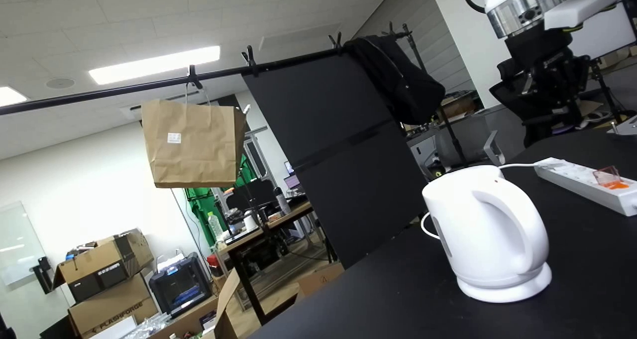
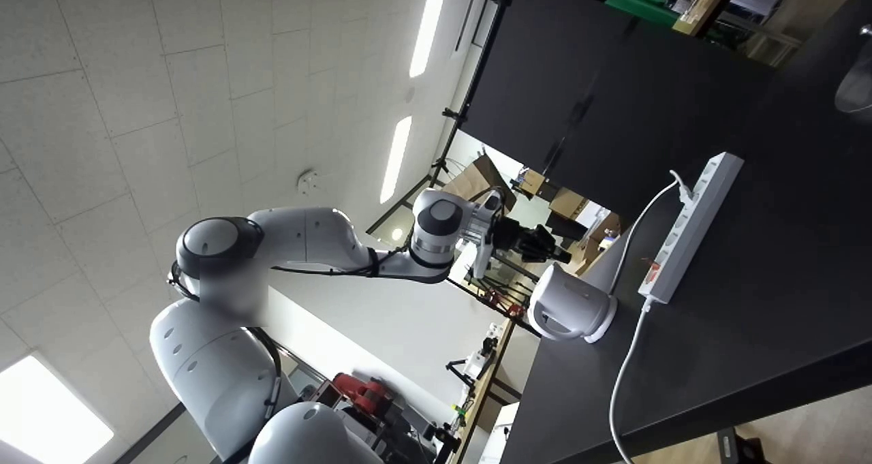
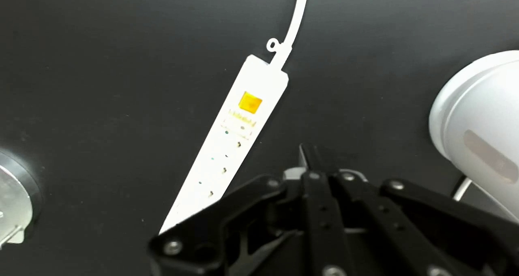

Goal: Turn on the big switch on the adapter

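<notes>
The adapter, a long white power strip, lies on the black table in both exterior views (image 1: 572,177) (image 2: 705,222) and in the wrist view (image 3: 213,156). Its big switch is orange-yellow and sits near the corded end, in the wrist view (image 3: 250,102) and in both exterior views (image 1: 611,179) (image 2: 652,272). My gripper (image 3: 311,156) is shut with its fingertips together, holding nothing. In the wrist view the fingertips appear right of the strip, and the gripper body hides the strip's lower end. In an exterior view the gripper (image 2: 560,254) is raised above the table, apart from the strip.
A white electric kettle (image 1: 490,234) stands on the table near the strip, also in the wrist view (image 3: 482,110). Its cord runs to a plug (image 2: 685,193) in the strip. A round metal object (image 3: 14,203) lies at the strip's other side. The strip's cord (image 2: 630,362) crosses the table edge.
</notes>
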You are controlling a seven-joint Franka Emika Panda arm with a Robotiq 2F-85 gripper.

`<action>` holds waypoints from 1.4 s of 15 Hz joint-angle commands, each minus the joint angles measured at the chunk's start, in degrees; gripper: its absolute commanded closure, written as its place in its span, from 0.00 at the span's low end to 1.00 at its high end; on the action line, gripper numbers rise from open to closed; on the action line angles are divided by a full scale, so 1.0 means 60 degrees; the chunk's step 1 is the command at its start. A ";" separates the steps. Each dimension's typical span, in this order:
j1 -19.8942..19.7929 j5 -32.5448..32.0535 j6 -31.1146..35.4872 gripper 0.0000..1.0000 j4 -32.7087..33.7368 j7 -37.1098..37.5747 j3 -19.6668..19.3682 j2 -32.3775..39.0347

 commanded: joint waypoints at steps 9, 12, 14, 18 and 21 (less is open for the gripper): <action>-0.0064 0.0116 0.1376 1.00 0.0145 0.0878 -0.1134 0.1392; 0.0014 0.0219 0.1019 1.00 0.0189 0.0983 -0.1264 0.1484; 0.0035 0.0345 0.0938 1.00 0.0202 0.1150 -0.1290 0.1525; 0.0095 0.0673 0.1193 1.00 0.0183 0.1602 -0.1324 0.1575; 0.0007 0.0818 0.1211 1.00 0.0054 0.1097 -0.1228 0.1512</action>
